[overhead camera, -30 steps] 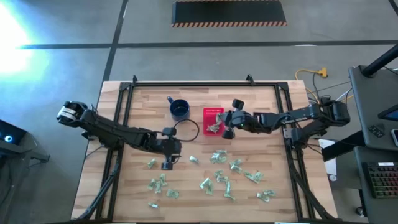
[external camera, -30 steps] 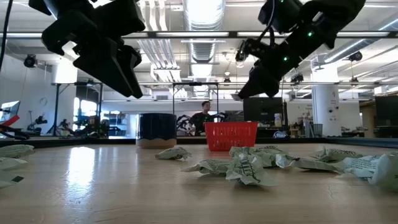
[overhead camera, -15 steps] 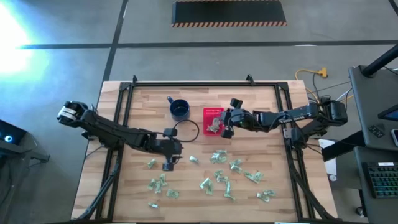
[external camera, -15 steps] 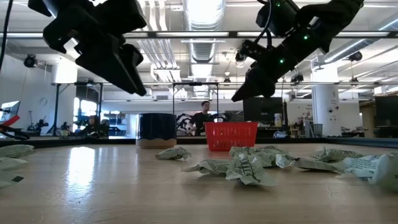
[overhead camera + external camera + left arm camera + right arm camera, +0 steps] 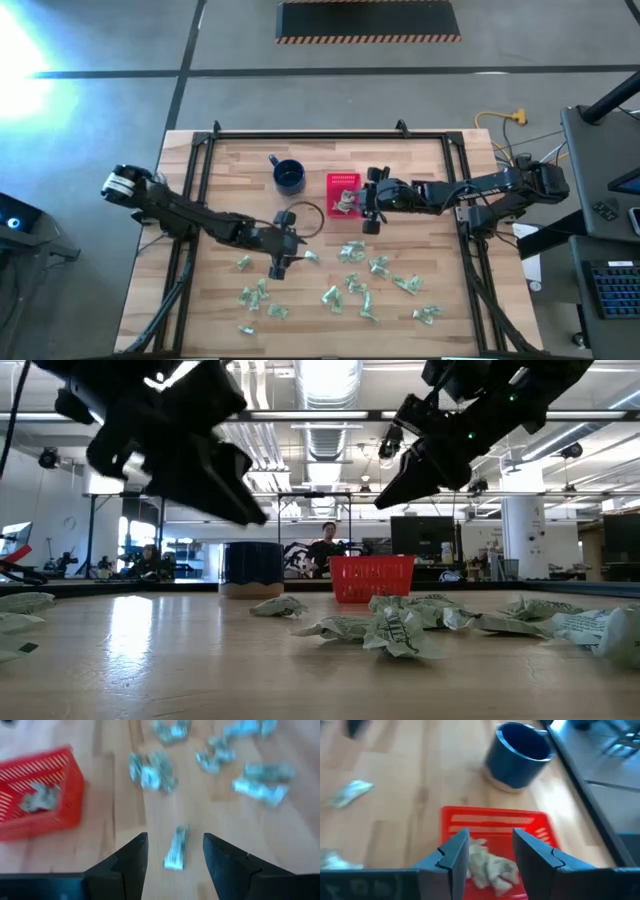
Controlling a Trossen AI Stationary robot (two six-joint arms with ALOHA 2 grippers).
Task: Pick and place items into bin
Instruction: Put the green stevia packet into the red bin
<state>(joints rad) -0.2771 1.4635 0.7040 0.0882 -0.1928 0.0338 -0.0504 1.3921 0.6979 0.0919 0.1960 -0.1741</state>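
The red basket (image 5: 340, 183) stands at mid-table, next to a dark blue mug (image 5: 290, 176). A crumpled pale piece (image 5: 487, 862) lies inside the basket. My right gripper (image 5: 490, 847) hangs open over the basket's right side (image 5: 368, 205), with nothing between its fingers. Several pale green wrinkly pieces (image 5: 360, 290) lie scattered over the near half of the table. My left gripper (image 5: 175, 855) is open and slants down above the table (image 5: 281, 266). One long piece (image 5: 176, 849) lies on the wood just ahead of its fingers and is not touched.
The mug (image 5: 519, 754) stands close to the basket, on its far-left side. A dark cable loop (image 5: 305, 212) lies between the mug and my left arm. A black frame (image 5: 330, 133) runs along the table's far and side edges. A person shows far off in the room (image 5: 322, 548).
My right gripper has opened over the basket and let go of a pale piece, which now lies inside the basket. My left gripper has tipped nearer level and gone down and toward the table's right edge, nearer the long piece on the wood.
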